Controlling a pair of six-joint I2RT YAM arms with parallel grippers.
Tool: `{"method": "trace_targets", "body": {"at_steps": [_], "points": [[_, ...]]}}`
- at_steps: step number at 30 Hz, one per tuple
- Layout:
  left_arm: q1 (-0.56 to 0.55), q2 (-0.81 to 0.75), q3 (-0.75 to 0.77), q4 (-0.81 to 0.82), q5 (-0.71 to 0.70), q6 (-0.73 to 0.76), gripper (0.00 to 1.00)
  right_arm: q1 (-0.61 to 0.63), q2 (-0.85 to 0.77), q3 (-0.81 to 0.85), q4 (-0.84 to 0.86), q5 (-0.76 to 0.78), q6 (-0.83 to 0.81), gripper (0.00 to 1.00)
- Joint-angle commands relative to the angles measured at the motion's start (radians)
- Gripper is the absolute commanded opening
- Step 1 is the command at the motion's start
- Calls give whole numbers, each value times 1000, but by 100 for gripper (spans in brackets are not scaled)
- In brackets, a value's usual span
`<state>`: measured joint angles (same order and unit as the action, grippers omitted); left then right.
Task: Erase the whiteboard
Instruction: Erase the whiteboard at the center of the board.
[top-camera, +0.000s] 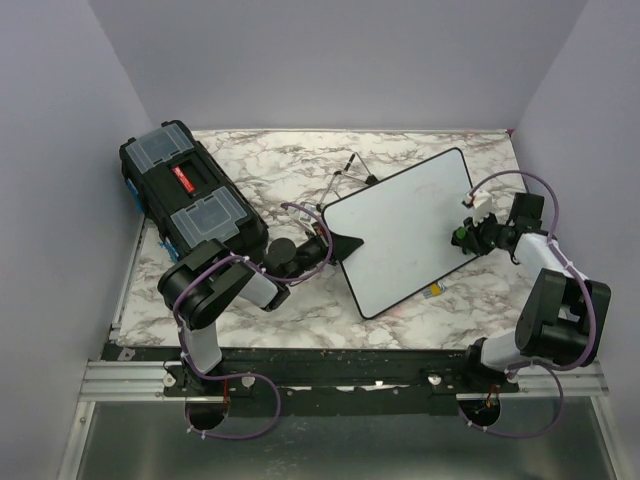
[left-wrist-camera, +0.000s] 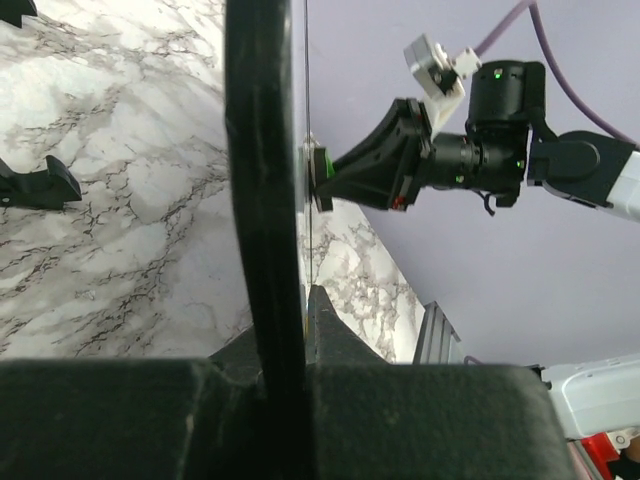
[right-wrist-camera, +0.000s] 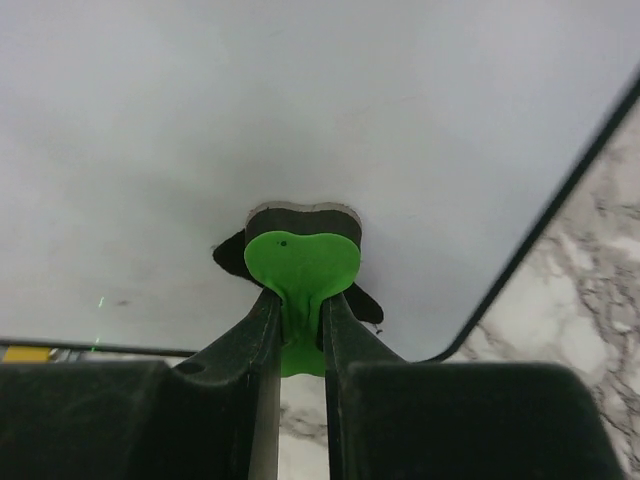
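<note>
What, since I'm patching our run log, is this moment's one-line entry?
left fingers: shut on edge of black-framed white rectangular whiteboard | right fingers: shut on green plastic eraser, pad against board face

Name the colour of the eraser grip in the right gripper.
Bright green eraser grip, clearest in right wrist view.
</note>
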<state>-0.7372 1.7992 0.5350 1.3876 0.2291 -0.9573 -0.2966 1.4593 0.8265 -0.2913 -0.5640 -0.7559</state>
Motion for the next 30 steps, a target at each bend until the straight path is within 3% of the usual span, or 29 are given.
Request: {"method": "trace_targets", "body": {"at_steps": [1,4,7,14,19,26,30], "points": [[-8,-58,20,205,59,-1,0,33,-27,-94,-226,-165,-202,1],[-8,-60,18,206,55,0,0,37,-45,-109,-204,-165,-179,1],[-8,-60,18,205,55,0,0,27,-32,-91,-115,-90,-34,1],[-8,-67,10,206,53,6,0,-116,30,-9,79,-9,169,1],[-8,-61,16,205,58,0,0,-157,85,34,79,15,160,1],[-8,-61,19,206,56,-1,0,-147,56,-4,-9,-150,92,1],[-8,-54,27,205,60,-7,0,-77,-2,-29,-133,-207,-8,1]]}}
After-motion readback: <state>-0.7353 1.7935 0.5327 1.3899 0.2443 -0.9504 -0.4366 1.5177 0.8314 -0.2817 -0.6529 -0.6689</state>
